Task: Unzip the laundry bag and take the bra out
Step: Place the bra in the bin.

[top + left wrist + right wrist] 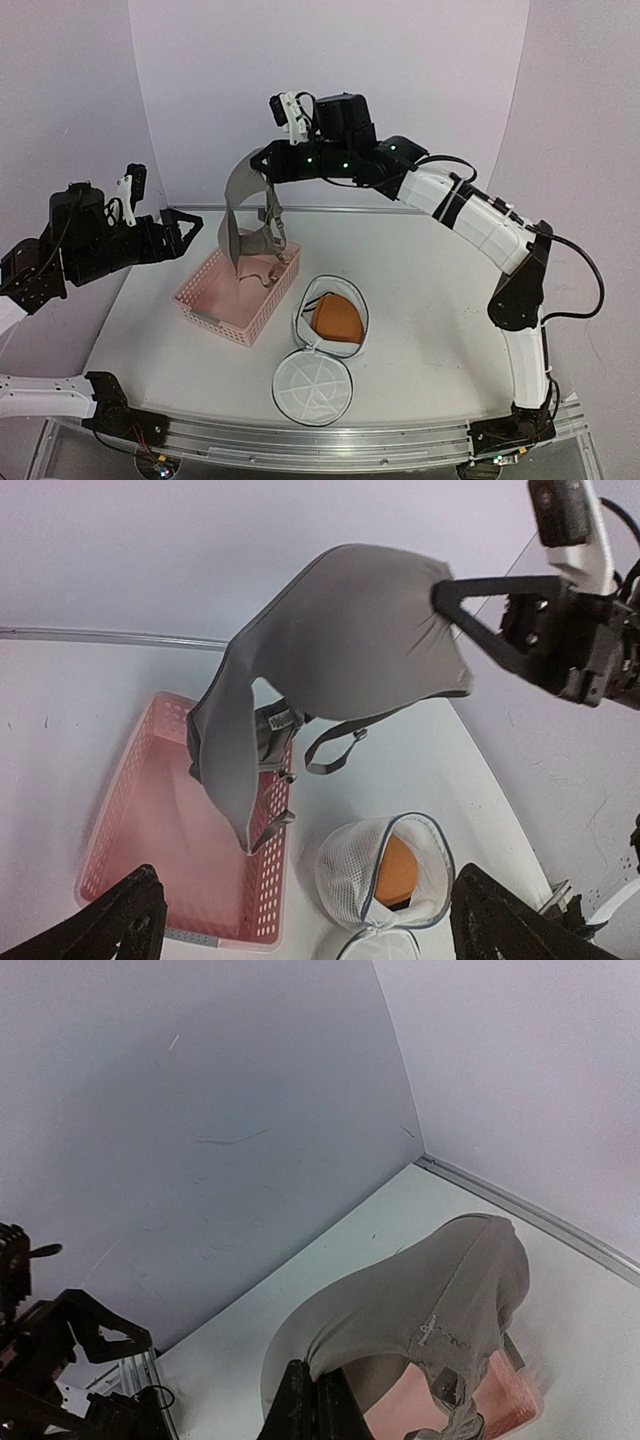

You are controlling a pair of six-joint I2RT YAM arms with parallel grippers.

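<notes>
Above pink basket point(215, 300), gray bra point(240, 205) is pinched by right gripper point(258, 160). Off to its left, left gripper point(190, 228) is held spread wide. Inside unzipped laundry bag point(298, 318), orange bra point(338, 318) is seen.

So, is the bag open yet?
Open: its lid lies flat beside the bag, with an orange bra showing inside.

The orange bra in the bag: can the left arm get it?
Probably yes: the laundry bag lies unzipped, the orange bra shows, and the left gripper is open and empty.
</notes>
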